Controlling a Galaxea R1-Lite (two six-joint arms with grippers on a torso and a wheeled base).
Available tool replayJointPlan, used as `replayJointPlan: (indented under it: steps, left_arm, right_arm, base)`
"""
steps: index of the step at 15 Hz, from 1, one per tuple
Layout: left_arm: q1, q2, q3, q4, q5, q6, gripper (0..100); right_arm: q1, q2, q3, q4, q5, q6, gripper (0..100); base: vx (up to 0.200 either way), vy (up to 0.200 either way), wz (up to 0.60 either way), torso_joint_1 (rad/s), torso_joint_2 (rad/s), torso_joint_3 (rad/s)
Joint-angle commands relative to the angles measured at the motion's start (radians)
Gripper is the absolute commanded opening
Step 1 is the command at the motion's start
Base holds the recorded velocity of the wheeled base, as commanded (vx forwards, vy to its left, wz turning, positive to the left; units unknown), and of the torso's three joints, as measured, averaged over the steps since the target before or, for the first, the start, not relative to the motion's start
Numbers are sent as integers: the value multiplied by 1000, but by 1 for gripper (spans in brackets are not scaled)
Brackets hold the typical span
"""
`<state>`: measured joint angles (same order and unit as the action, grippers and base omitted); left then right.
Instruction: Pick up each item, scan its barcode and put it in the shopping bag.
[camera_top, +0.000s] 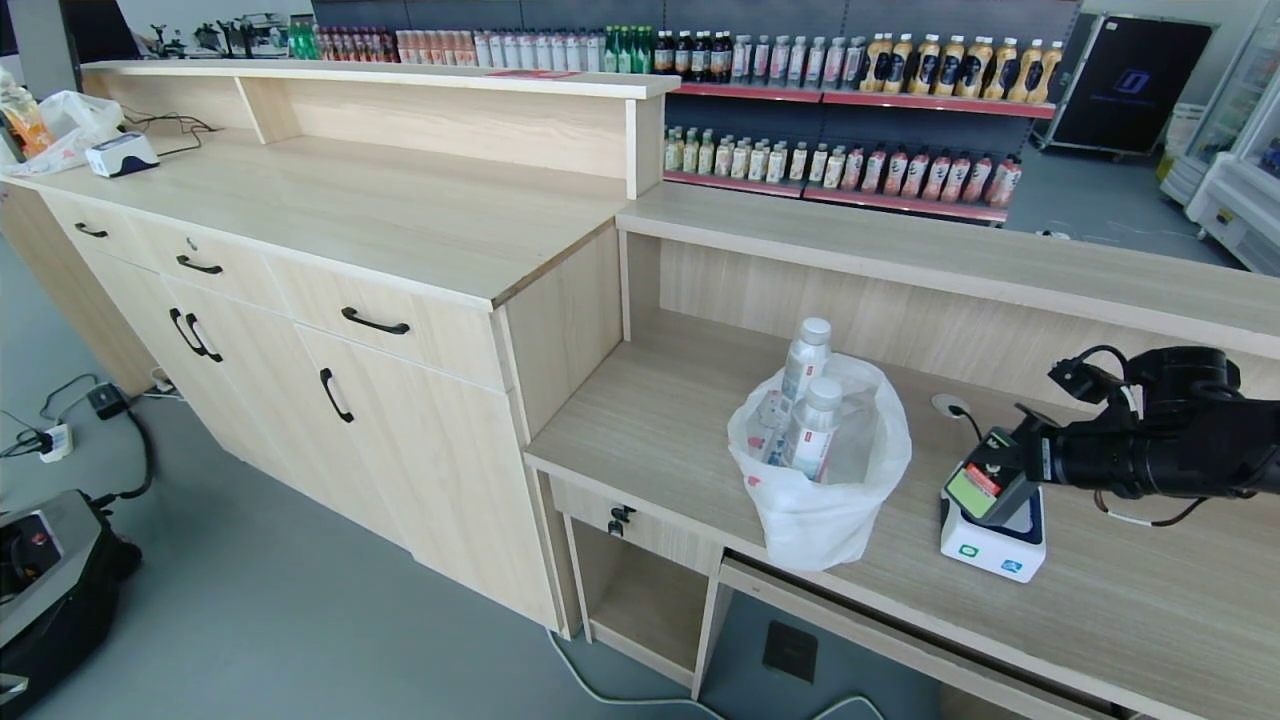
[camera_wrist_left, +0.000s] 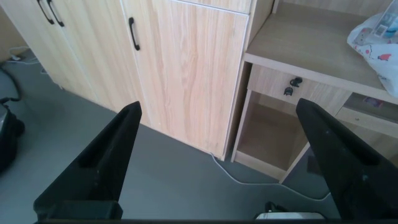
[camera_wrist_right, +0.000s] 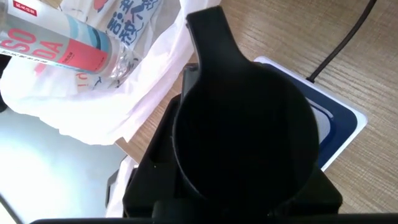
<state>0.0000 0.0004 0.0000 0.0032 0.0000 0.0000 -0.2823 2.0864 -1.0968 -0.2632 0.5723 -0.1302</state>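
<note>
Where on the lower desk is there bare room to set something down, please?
The lower desk is bare between the tall cabinet and the shopping bag, and again beyond the scanner toward the robot's right. It is crowded between bag and scanner, where the right gripper holds a small pack over the scanner.

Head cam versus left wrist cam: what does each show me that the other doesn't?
Head only: the right gripper holding a green-labelled item over the scanner, and the drink shelves behind. Left wrist only: the left gripper, open, above the floor. Both: the shopping bag on the desk, the cabinet doors and the keyed drawer.
</note>
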Motion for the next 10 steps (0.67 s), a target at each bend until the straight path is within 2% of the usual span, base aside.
replayJointPlan:
  steps: [1, 4, 6, 8, 10]
  left_arm:
    - [0, 0, 0, 0, 0, 0, 100]
    - [0, 0, 0, 0, 0, 0, 100]
    - [0, 0, 0, 0, 0, 0, 100]
    - [0, 0, 0, 0, 0, 0, 100]
    - [0, 0, 0, 0, 0, 0, 100]
  right_arm:
    - [2, 1, 0, -1, 0, 0, 0]
    - [8, -8, -5, -4, -2, -5, 0]
    - [17, -63, 21, -73, -9, -91, 0]
    - [-5, -167, 123, -169, -11, -341, 0]
    - [-75, -241, 238, -309, -9, -620, 0]
  base:
    - [0, 0, 0, 0, 0, 0]
    - [0, 0, 0, 0, 0, 0]
    - [0, 0, 0, 0, 0, 0]
    - [0, 0, 0, 0, 0, 0]
    - [0, 0, 0, 0, 0, 0]
